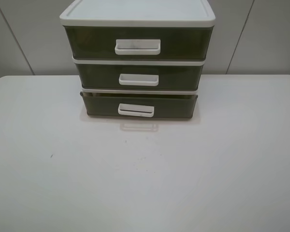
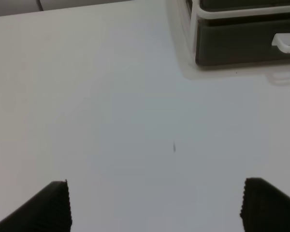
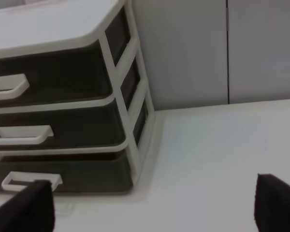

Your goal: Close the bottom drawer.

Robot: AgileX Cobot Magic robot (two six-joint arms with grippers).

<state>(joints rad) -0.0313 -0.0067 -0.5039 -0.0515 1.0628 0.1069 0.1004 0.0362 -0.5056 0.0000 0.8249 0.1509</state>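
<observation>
A: Exterior high view. White-framed plastic three-drawer unit [image 1: 137,19] stands at 12 o'clock on the matte white table [image 1: 145,183], against the grey panelled wall [image 1: 24,38]. The smoky olive-brown translucent bottom drawer [image 1: 101,107] with its white loop handle [image 1: 136,110] juts a little forward of the frame, a thin gap showing along its top edge. The taller top drawer [image 1: 92,42] and the middle drawer [image 1: 99,76] sit flush. No arm in this view.

B: Anything else on the table?

A: One tiny dark speck [image 1: 51,155] at about 9 o'clock from the table's centre, well apart from the unit.

B: Left wrist view?

A: The left gripper [image 2: 154,205] hangs over bare table, its black ribbed fingers [image 2: 55,205] spread wide with nothing between them. A corner of the bottom drawer [image 2: 232,43] and part of its handle [image 2: 286,43] show at the far side, well apart from the fingers. The speck [image 2: 174,147] lies between claw and unit.

B: Right wrist view?

A: The right gripper [image 3: 154,205] is also wide apart and empty, black fingers [image 3: 31,208] at the frame's edge. It faces the unit [image 3: 63,29] from its right front corner. All three drawers are visible; the bottom drawer [image 3: 96,174] sits nearest, its handle [image 3: 19,180] well beyond the fingertips. They do not touch. Wall [image 3: 222,48] behind.
</observation>
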